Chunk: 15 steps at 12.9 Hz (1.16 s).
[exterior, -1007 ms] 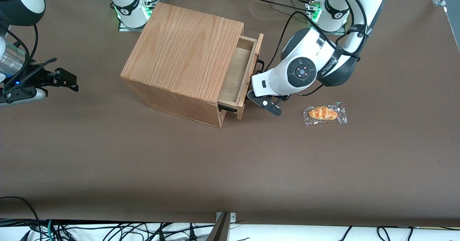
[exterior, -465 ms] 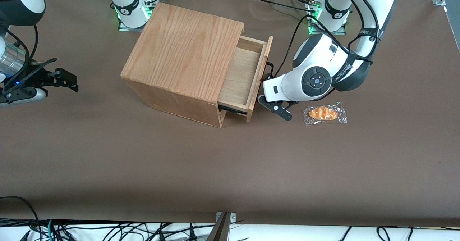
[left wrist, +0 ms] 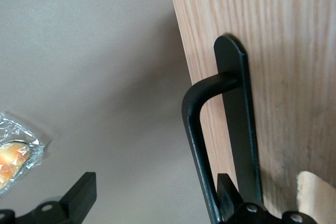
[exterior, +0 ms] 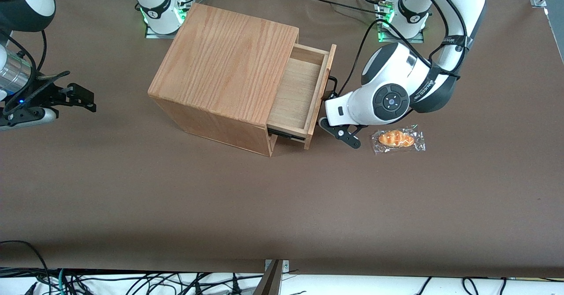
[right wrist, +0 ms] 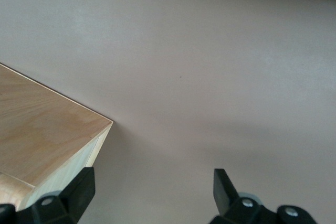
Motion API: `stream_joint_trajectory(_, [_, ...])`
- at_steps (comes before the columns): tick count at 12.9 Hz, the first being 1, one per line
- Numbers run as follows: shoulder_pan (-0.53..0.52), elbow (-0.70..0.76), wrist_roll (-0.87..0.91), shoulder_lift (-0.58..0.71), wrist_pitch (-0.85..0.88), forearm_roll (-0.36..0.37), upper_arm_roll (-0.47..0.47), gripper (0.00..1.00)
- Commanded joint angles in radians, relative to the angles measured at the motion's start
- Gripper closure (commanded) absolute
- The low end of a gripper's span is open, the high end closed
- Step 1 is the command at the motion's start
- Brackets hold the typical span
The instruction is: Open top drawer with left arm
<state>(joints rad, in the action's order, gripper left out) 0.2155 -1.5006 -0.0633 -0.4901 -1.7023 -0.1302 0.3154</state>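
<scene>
The left arm's gripper (exterior: 337,130) hangs spread at the top drawer (exterior: 299,94) front, one finger (left wrist: 231,198) hooked inside the black wire handle (left wrist: 202,145), the other (left wrist: 79,195) out over the bench (exterior: 282,207). Pulling straight along the slide should keep the oak casing (exterior: 224,61) from shifting. A wrapped bun (exterior: 396,138) lies just beside the arm (exterior: 387,97), probably in the pull path.

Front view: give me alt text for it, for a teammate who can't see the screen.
The top drawer of a wooden box on a brown table stands pulled out, with the left arm and its open gripper at the drawer's front panel. A wrapped pastry lies on the table beside the gripper, toward the working arm's end.
</scene>
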Motion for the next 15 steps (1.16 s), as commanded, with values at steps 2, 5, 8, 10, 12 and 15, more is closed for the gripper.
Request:
stream_joint_trajectory(2, [-0.053,-0.02,-0.076,0.022,0.055,0.047,-0.007,0.0])
stream_joint_trajectory(5, [-0.08,-0.021,-0.136,0.028,0.062,0.047,-0.007,0.0])
stream_joint_trajectory(8, [-0.099,-0.02,-0.174,0.03,0.078,0.047,-0.007,0.0])
stream_joint_trajectory(10, [-0.116,-0.02,-0.2,0.028,0.082,0.047,-0.007,0.0])
stream_joint_trajectory(12, [-0.12,-0.02,-0.22,0.028,0.084,0.047,-0.006,0.0])
stream_joint_trajectory(15, [-0.124,-0.02,-0.221,0.03,0.086,0.046,-0.002,0.0])
